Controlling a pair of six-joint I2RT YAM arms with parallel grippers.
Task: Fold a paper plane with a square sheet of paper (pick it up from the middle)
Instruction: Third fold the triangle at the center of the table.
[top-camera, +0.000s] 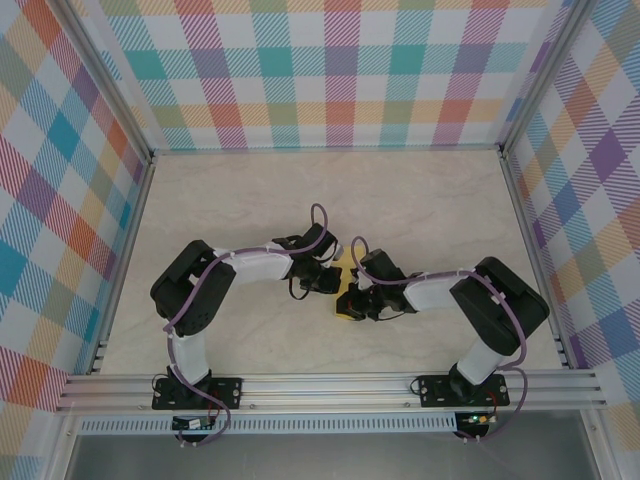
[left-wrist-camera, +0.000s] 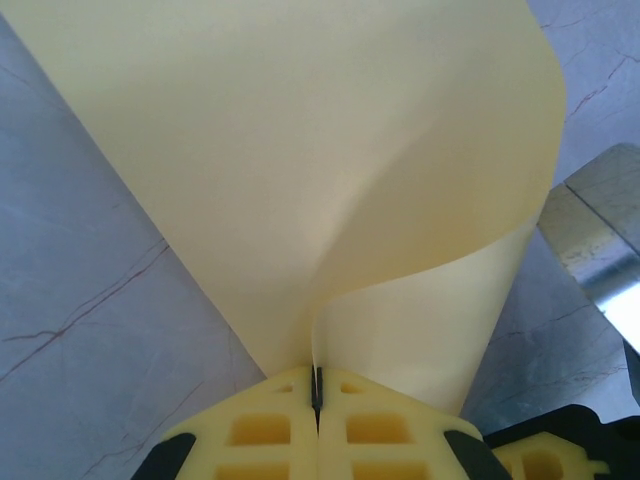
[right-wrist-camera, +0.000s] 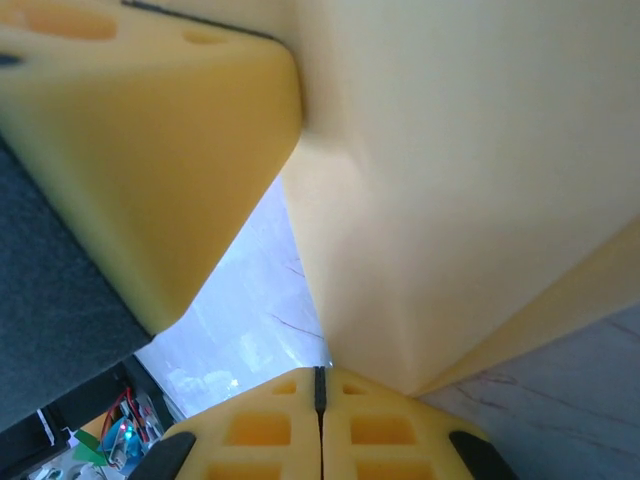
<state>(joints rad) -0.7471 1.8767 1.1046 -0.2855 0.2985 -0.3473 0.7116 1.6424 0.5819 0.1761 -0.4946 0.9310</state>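
Beige table (top-camera: 420, 200): marbled surface enclosed by plaid walls (top-camera: 340, 70); the work happens near its middle.
Yellow square sheet of paper (left-wrist-camera: 300, 150): held at table level between the two end effectors and bowed into a soft curl, with no sharp crease visible.
Left end effector (left-wrist-camera: 317, 395): fingers together, clamped on the sheet's lower edge.
Right end effector (right-wrist-camera: 320, 385): fingers together, pinching the sheet from the opposite side, just beside the left one.
Step in hand: probably an early fold, with the sheet bent over at the table top.
Next move: likely calls for matching the edges, then pressing the bend flat against the table without tearing or slipping.
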